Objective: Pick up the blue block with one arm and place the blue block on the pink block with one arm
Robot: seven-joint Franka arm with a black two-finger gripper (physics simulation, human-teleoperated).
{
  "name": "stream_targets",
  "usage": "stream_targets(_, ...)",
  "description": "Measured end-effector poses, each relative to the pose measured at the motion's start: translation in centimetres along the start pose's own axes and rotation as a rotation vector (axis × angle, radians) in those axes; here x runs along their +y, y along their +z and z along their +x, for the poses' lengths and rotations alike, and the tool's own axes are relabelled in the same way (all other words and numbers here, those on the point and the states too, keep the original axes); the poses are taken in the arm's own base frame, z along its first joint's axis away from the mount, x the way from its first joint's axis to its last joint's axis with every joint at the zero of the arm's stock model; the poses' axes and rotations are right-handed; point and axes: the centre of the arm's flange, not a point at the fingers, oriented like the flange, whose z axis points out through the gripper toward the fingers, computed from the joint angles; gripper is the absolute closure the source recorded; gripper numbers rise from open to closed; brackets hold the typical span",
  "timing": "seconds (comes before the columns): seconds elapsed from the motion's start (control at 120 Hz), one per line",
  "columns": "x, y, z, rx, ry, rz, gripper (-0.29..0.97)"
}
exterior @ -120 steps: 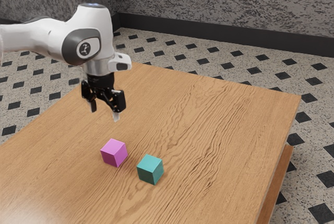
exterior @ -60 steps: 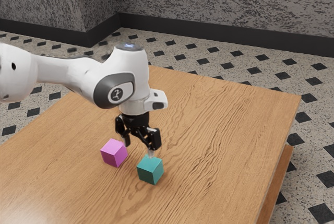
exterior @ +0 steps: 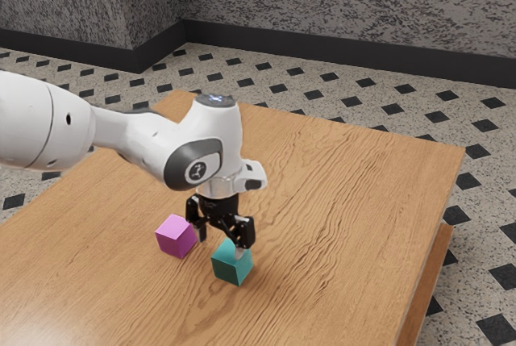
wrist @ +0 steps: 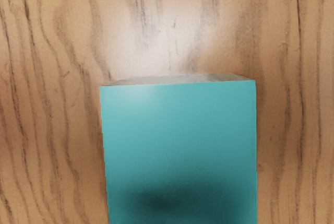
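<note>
- The arm (exterior: 121, 140) comes in from the exterior view's left. Its white links pass above and behind the pink block (exterior: 176, 235).
- The pink block sits flat on the table (exterior: 347, 193), with its top face in plain sight.
- The gripper (exterior: 225, 243) points straight down, just to the exterior view's right of the pink block and a little higher than it.
- The jaws stand apart, one finger on each side of the blue block's top. I cannot see either finger pressing on it.
- The blue block (exterior: 232, 267), teal in colour, rests on the table just beside the pink block, toward the exterior view's right and slightly nearer the camera. A narrow strip of wood shows between the two blocks.
- In the wrist view the blue block (wrist: 180, 151) lies right under the hand. A dark shadow falls on its top face, and wood grain shows around three of its sides.
</note>
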Motion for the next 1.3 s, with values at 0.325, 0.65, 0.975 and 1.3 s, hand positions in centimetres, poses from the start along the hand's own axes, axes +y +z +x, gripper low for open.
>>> stream_targets(0.325, 0.2, 2.7, 1.0, -0.01, 0.023, 0.0, 0.0)
stream_targets(0.65, 0.5, 4.8, 1.5, -0.027, 0.005, -0.035, 0.11)
stream_targets(0.975, 0.2, 5.2, 1.7, -0.031, -0.01, -0.059, 0.28)
stream_targets(1.3, -3.7, 0.1, 3.2, 0.041, -0.007, -0.083, 0.31)
